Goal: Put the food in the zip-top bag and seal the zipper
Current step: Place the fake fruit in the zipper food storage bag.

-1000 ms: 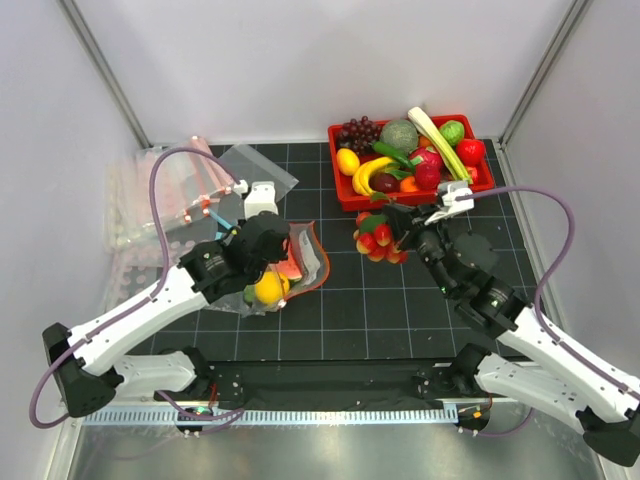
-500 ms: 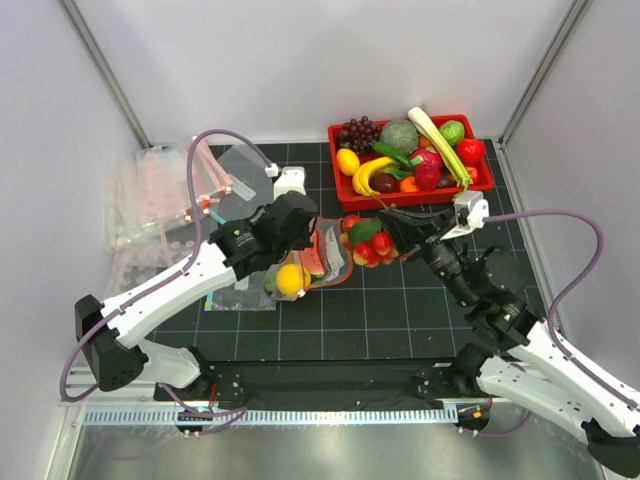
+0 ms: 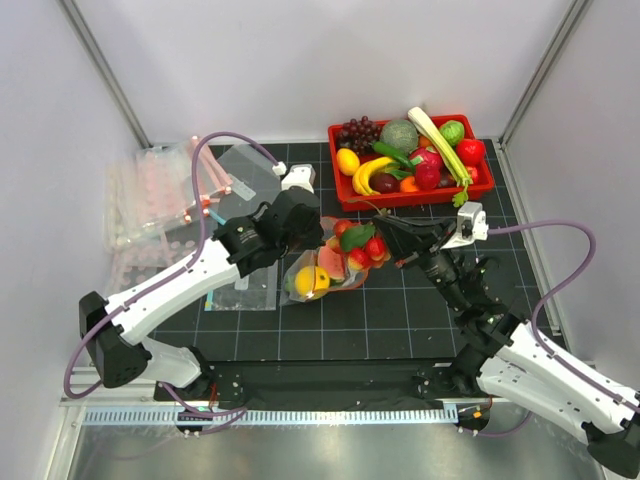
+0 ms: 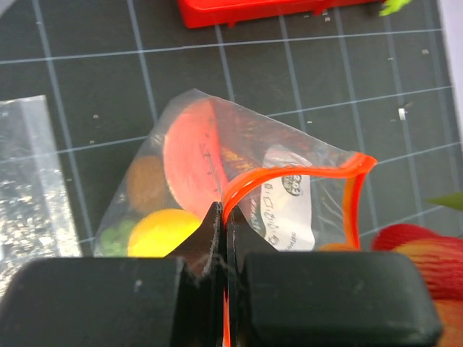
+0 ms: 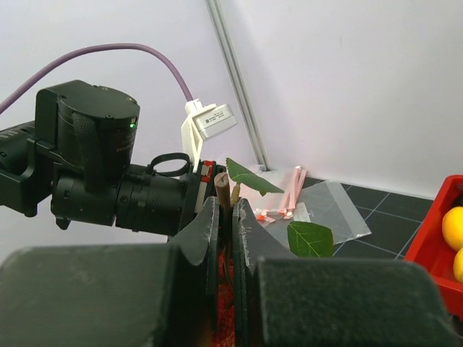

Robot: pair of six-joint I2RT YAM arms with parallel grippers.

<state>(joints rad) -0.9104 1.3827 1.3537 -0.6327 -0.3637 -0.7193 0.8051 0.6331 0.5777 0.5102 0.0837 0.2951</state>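
The left gripper (image 4: 221,217) is clamped on the zipper (image 4: 304,168) of the zip-top bag (image 4: 289,195), mid-table, just near of the red tray (image 3: 420,197). Inside the bag are a yellow fruit (image 4: 163,231), a watermelon wedge (image 4: 189,155) and a dark-orange piece (image 4: 148,181). The right gripper (image 5: 224,210) pinches the stem (image 5: 219,189) of a red fruit cluster (image 3: 360,245) at the bag's open mouth.
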